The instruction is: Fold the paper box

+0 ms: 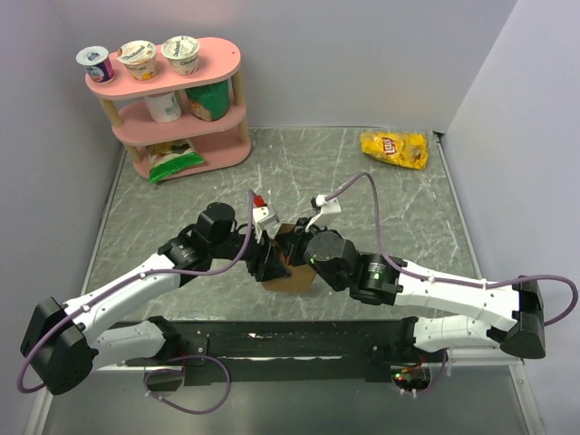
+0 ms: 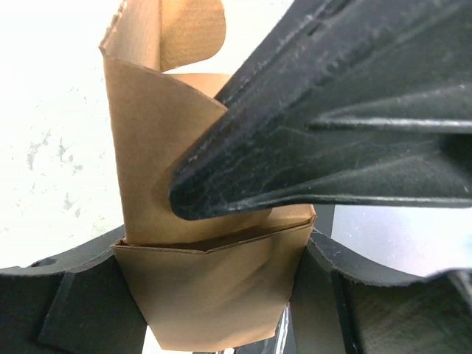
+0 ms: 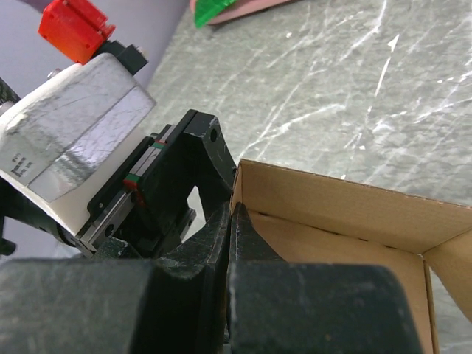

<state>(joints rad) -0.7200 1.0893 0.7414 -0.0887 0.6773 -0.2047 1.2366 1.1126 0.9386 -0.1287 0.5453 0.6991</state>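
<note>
Left wrist view: the left claw (image 2: 214, 302) is seen partly spread and clamped on the lower part of the paper box (image 2: 166, 125), with a finger pressed against each side of the brown cardboard. The right claw (image 3: 231, 221) is shut, its fingers pressed together, and its tip is set against the box wall at an upper corner.

In the top external view the left arm (image 1: 136, 281) and the right arm (image 1: 444, 290) are stretched low and inward from the near edge, their wrists meeting at the box. The box is held near the middle of the grey marbled worktop (image 1: 408, 208), towards its near edge.

A pink shelf (image 1: 222, 63) carrying yogurt cups (image 1: 138, 56) is stood at the far left corner. A yellow chip bag (image 1: 394, 148) is laid near the far right corner. The worktop is enclosed by pale walls (image 1: 362, 54).
</note>
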